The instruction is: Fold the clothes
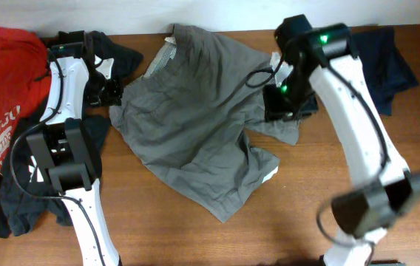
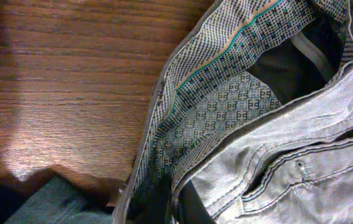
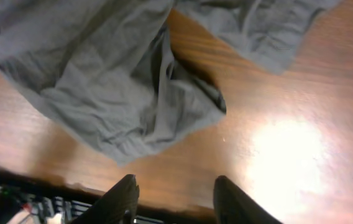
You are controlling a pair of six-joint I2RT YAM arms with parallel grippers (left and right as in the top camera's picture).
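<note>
The grey-khaki shorts (image 1: 195, 125) lie spread and rumpled in the middle of the table, with the pale-lined waistband (image 1: 164, 58) at the back left. My left gripper (image 1: 112, 92) is at the shorts' left edge. In the left wrist view it (image 2: 175, 202) is shut on the patterned waistband lining (image 2: 226, 99). My right gripper (image 1: 278, 107) hovers over the shorts' right side. In the right wrist view it (image 3: 176, 193) is open and empty above bare wood, with a shorts leg (image 3: 120, 93) just ahead. A red tee (image 1: 7, 81), a black printed tee (image 1: 18, 192) and a navy garment (image 1: 384, 59) lie aside.
The red and black tees are heaped along the left edge, around the left arm's base (image 1: 66, 159). The navy garment lies at the back right corner behind the right arm (image 1: 358, 125). Bare wooden table (image 1: 284, 214) shows in front of the shorts.
</note>
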